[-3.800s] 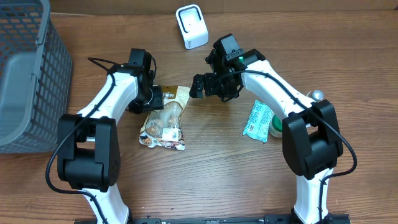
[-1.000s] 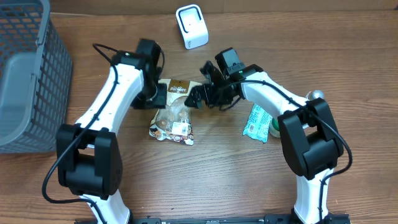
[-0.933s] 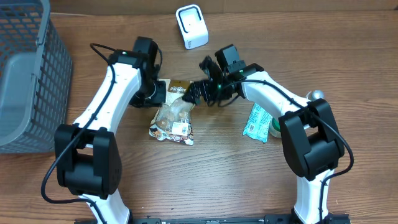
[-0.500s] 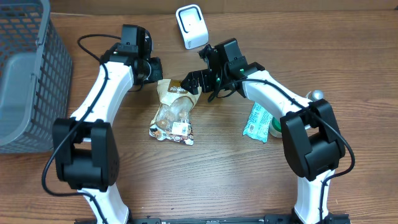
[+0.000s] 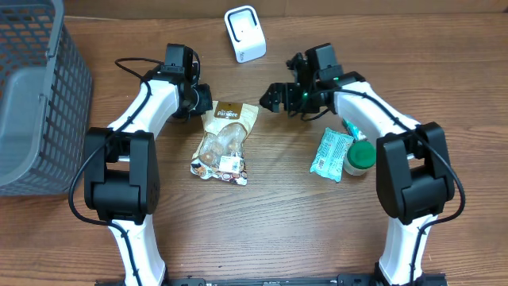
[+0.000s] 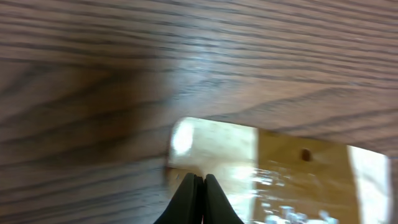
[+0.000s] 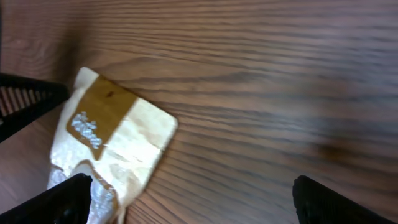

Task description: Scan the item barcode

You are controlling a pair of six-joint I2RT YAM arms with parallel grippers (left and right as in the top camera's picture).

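Snack pouch point(image 5: 225, 141) lies flat between the arms, its long axis running from the white scanner point(image 5: 244, 33) back toward the robot. Left gripper point(image 5: 202, 106) is nearer, jaws pinched shut right at the pouch's far corner. Right gripper point(image 5: 272, 96) hangs wide open, apart on the other side.

Tan-topped clear snack pouch point(image 5: 223, 143) flat, white label point(image 5: 220, 164) up, well apart from the white scanner point(image 5: 244, 33).

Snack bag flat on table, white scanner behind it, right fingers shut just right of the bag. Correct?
No: the fingers of the right gripper stand wide open, as the right wrist view shows. Rest holds: snack bag flat on the table, white scanner behind it.
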